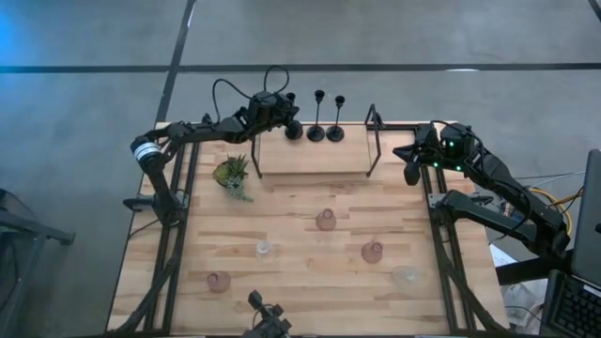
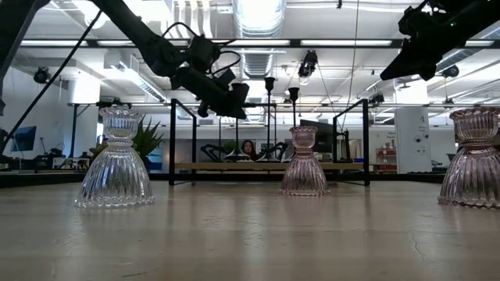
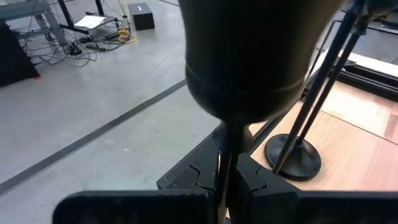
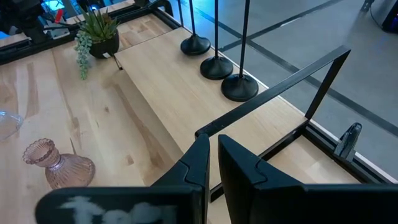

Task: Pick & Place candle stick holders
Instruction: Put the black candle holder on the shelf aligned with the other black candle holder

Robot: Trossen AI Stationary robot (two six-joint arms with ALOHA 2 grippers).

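Note:
Three slim black stemmed holders stand by their round bases (image 4: 216, 67) in a row on a raised wooden shelf (image 1: 310, 160) at the table's far edge. My left gripper (image 1: 285, 115) is at the leftmost one (image 1: 294, 130) and is shut on its stem. Three pink glass holders (image 1: 326, 220) (image 1: 372, 252) (image 1: 218, 281) and two clear ones (image 1: 264, 249) (image 1: 405, 275) stand on the table. My right gripper (image 1: 413, 161) hovers shut and empty to the right of the shelf's right end. My left gripper pinches the leftmost black holder's thin stem (image 3: 224, 163) between its two fingers, just under the dark cup (image 3: 255, 56). The fingers come from the table's left, slanting down, and lie across the stem. The holder's base (image 4: 196, 45) rests on the shelf.
A small spiky green plant (image 1: 232, 174) stands left of the shelf. The shelf has black metal frame posts at its two ends (image 1: 372, 141). The glass holders are spread over the table's middle and near part.

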